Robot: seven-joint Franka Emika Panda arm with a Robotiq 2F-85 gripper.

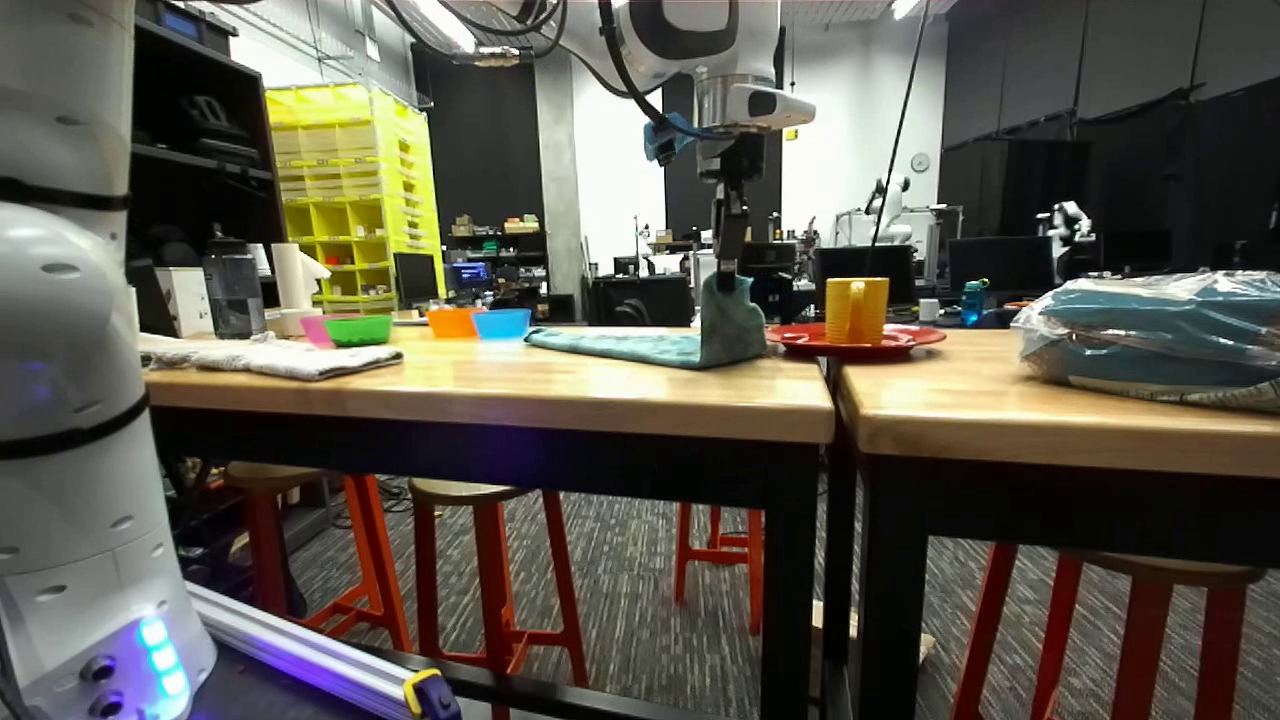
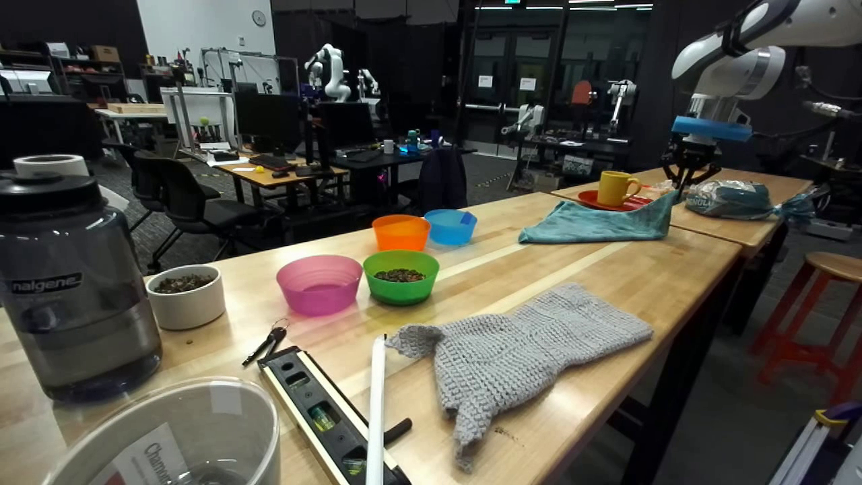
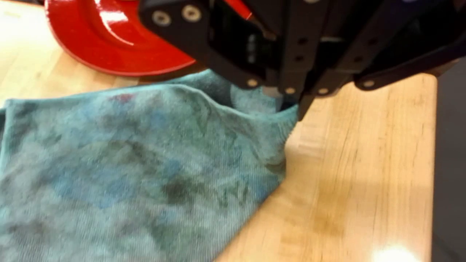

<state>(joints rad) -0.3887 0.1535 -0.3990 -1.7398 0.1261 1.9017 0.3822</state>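
Note:
My gripper is shut on a raised corner of a teal, stained cloth. The rest of the cloth lies on the wooden table. In the wrist view the gripper pinches the cloth's edge, and the cloth spreads out to the left and below. The gripper stands upright above the table in an exterior view. A red plate lies close beside the cloth, with a yellow mug on it. The plate also shows at the wrist view's top; the mug is mostly out of that view.
A plastic-wrapped blue package lies on the adjoining table. Pink, green, orange and blue bowls stand further along. A grey knitted cloth, a spirit level and a large bottle lie or stand nearby.

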